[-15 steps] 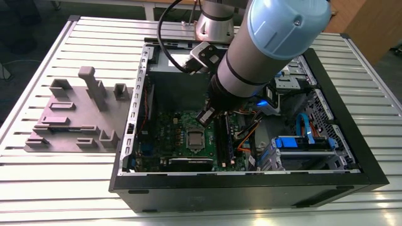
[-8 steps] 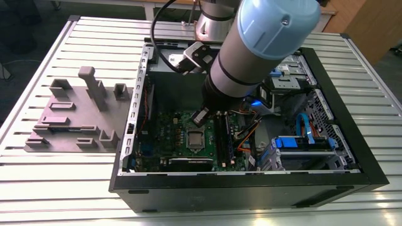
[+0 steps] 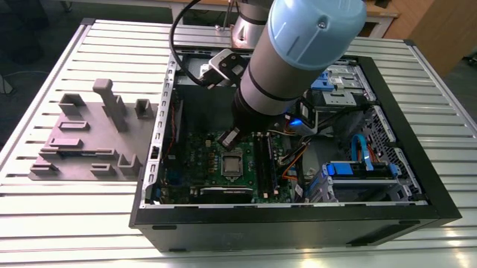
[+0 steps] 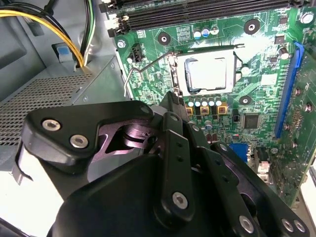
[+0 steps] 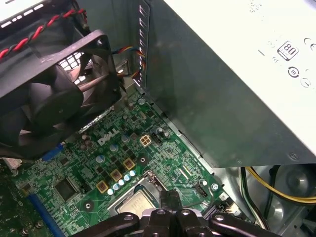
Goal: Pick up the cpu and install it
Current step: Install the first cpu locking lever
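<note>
The cpu (image 4: 207,73) lies flat in the socket on the green motherboard (image 4: 256,98), its silver top facing up inside the metal frame. It also shows as a small grey square (image 3: 232,165) in the exterior view and partly behind my gripper (image 5: 132,201) in the first wrist view. My gripper (image 4: 171,98) hangs just above the board beside the socket, shut with nothing between its fingers. Its tip (image 5: 170,196) is close to the thin wire socket lever (image 4: 148,64), which stands raised off the board. In the exterior view the gripper (image 3: 228,138) is just behind the socket.
The open black PC case (image 3: 298,218) surrounds the work. A grey power supply box (image 5: 237,74) and a black fan (image 5: 44,98) crowd the socket. Memory slots (image 4: 197,10) and yellow cables (image 4: 59,34) lie nearby. A grey fixture tray (image 3: 89,139) sits at the exterior view's left.
</note>
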